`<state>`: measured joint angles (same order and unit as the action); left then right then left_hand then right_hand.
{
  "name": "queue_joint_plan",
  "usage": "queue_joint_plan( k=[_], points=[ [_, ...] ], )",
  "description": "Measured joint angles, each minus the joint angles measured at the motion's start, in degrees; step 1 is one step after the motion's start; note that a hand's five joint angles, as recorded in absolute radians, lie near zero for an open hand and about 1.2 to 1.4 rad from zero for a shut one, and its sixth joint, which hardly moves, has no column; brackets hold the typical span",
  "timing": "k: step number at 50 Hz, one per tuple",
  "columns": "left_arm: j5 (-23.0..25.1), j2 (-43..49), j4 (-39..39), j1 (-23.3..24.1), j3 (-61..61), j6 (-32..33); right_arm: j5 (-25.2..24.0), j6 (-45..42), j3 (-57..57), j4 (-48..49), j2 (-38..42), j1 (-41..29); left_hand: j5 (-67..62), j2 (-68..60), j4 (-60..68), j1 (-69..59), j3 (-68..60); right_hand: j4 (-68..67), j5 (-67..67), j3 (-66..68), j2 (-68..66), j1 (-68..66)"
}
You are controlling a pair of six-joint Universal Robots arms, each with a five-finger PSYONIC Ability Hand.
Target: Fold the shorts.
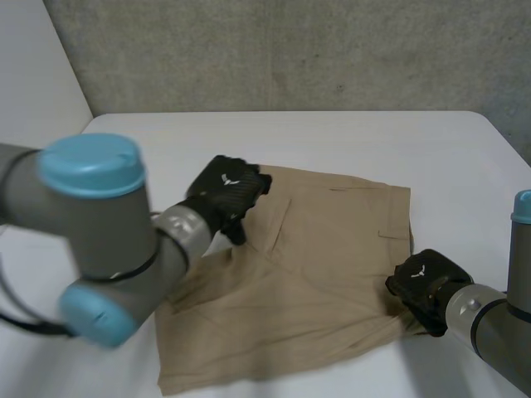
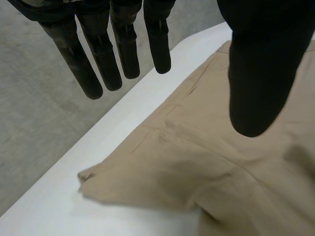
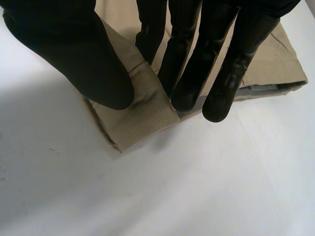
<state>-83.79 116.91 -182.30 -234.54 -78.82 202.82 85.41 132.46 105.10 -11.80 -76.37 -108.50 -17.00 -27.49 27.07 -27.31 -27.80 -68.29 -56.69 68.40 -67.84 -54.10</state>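
Observation:
Tan shorts (image 1: 323,265) lie spread out on the white table (image 1: 332,137). My left hand (image 1: 226,189) hovers over their far left corner. In the left wrist view this hand (image 2: 123,44) is open: straight fingers, the thumb (image 2: 256,73) held apart, nothing between them, the shorts (image 2: 197,167) lying below. My right hand (image 1: 425,286) sits at the shorts' near right edge. Seen from the right wrist, its thumb (image 3: 74,44) and fingers (image 3: 192,73) pinch a corner of the tan cloth (image 3: 142,113) just above the table.
A grey concrete wall (image 1: 290,50) rises behind the table. Bare white tabletop runs beyond the shorts and to their right. In the left wrist view the table's edge (image 2: 123,113) passes close to the shorts, with grey floor (image 2: 39,123) beyond it.

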Motion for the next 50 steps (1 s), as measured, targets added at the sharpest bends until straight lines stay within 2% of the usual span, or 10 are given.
queue_joint_plan(
  k=[9,21,24,27,31,32,35,42,44,50],
  points=[
    [7.04,20.75,-0.07,-0.55,20.96,5.92,0.13,0.09,0.22,2.63,1.36,-0.24,-0.32,-0.11,0.12,-0.17,-0.05,0.0,0.0,0.0,0.0,0.0],
    [12.28,33.08,4.43,-2.42,35.05,14.4,0.11,0.12,0.12,4.7,1.79,-0.03,-0.51,-0.16,0.27,-0.17,-0.14,0.0,0.0,0.0,0.0,0.0],
    [13.03,34.52,7.05,-2.97,37.36,15.33,0.11,0.13,0.08,5.08,1.77,0.08,-4.84,-4.54,4.75,-4.9,-3.94,0.0,0.0,0.0,0.0,0.0],
    [13.51,35.74,10.07,-3.73,39.42,17.01,0.11,0.15,-0.01,5.35,1.74,0.23,-19.79,-20.47,20.23,-21.62,-20.06,0.0,0.0,0.0,0.0,0.0],
    [13.48,36.23,11.64,-4.34,40.2,18.3,0.11,0.18,-0.14,5.55,1.7,0.4,-31.07,-31.85,31.59,-33.1,-30.69,0.0,0.0,0.0,0.0,0.0],
    [13.14,36.27,12.19,-4.69,40.36,18.91,0.12,0.21,-0.18,5.68,1.69,0.44,-38.77,-39.57,40.1,-38.34,-38.94,0.0,0.01,0.0,0.0,0.0],
    [12.82,36.23,12.32,-4.85,40.34,19.12,0.13,0.22,-0.2,5.75,1.68,0.45,-38.77,-39.57,40.1,-38.34,-38.94,0.0,0.0,-0.01,0.0,0.0],
    [3.7,33.32,11.89,-6.05,37.87,21.09,0.17,1.13,-0.24,6.25,1.66,0.39,-38.84,-40.97,41.59,-38.34,-40.15,0.0,0.0,0.0,0.0,0.0],
    [-0.87,31.01,11.13,-6.88,34.66,24.39,0.15,1.78,-0.29,6.29,1.66,0.35,-38.84,-40.98,41.6,-38.34,-40.15,0.0,0.0,0.0,0.0,0.0],
    [-5.63,27.04,9.56,-7.61,27.5,30.58,0.15,2.29,-0.33,6.3,1.66,0.12,-38.84,-41.04,41.62,-38.34,-40.23,0.0,0.0,0.0,0.0,0.0]
  ],
)
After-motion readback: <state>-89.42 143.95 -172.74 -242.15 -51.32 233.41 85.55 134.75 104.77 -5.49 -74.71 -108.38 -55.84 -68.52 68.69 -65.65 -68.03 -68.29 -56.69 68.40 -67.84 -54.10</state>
